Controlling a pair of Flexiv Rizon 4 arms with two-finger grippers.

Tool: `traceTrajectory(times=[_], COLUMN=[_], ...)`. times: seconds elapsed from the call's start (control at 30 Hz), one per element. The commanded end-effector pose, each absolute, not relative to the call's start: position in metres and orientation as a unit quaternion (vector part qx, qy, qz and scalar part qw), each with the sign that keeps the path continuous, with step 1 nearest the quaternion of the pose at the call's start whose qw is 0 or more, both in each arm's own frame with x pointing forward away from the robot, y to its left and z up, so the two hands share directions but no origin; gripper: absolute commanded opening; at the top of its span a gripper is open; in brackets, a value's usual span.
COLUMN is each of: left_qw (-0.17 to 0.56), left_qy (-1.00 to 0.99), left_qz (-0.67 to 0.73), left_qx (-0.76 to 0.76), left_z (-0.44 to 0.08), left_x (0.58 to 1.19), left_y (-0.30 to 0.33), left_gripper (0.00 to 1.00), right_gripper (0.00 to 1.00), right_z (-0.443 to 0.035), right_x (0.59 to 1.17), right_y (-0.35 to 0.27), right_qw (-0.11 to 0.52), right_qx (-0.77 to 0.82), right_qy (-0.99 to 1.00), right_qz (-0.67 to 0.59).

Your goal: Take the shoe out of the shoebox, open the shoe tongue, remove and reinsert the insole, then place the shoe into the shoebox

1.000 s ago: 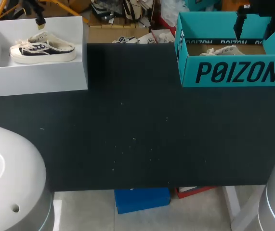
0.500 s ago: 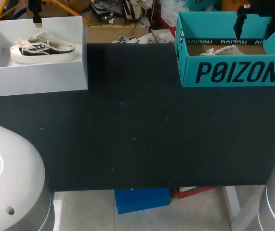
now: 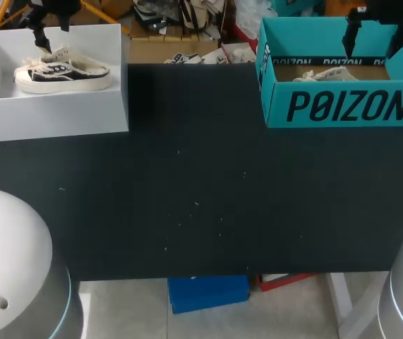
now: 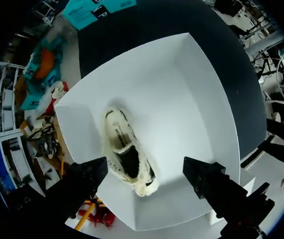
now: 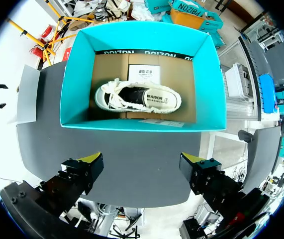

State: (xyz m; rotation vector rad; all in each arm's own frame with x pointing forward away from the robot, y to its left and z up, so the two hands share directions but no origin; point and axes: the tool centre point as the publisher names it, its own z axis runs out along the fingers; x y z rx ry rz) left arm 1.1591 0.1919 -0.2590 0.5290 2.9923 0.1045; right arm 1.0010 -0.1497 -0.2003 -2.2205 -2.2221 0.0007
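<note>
Black tabletop [image 3: 201,198], one box at each far corner. Left gripper [image 4: 144,172] is spread wide, holding nothing, above a cream frayed-edge canvas shoe with dark lining [image 4: 127,154]. That shoe sits sole-down in the white open cardboard shoebox [image 4: 191,99], close to one wall. Right gripper [image 5: 141,160] is also released, over the teal cardboard shoebox [image 5: 132,122], which holds a second cream shoe [image 5: 137,99]. Risks as I read them: left fingers line up with one end of the shoe, so a pinch could tip it or snag laces. With the wall so close, a finger may clip it and drag the box.
</note>
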Motion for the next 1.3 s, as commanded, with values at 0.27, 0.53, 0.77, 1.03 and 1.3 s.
traceTrajectory(times=[0.27,0.53,0.77,1.03,1.3], left_qw=[0.061,0.061,0.057,0.047,0.052], left_qy=[0.991,0.994,0.995,0.997,0.998], left_qz=[0.03,0.028,0.033,0.035,0.037], left_qx=[0.119,0.09,0.069,0.041,0.029], left_z=[-0.305,-0.316,-0.328,-0.345,-0.35], left_x=[1.145,1.153,1.156,1.158,1.166], left_y=[0.203,0.2,0.203,0.214,0.218], left_gripper=[1.0,1.0,0.73,0.65,0.6], right_gripper=[1.0,1.0,1.0,1.0,1.0], right_z=[-0.2,-0.2,-0.2,-0.2,-0.2], right_x=[1.001,1.001,1.001,1.001,1.001], right_y=[-0.15,-0.15,-0.15,-0.15,-0.15], right_qw=[0.0,0.0,0.0,0.0,0.0], right_qx=[-0.707,-0.707,-0.707,-0.707,-0.707], right_qy=[-0.707,-0.707,-0.707,-0.707,-0.707], right_qz=[0.0,0.0,0.0,0.0,0.0])
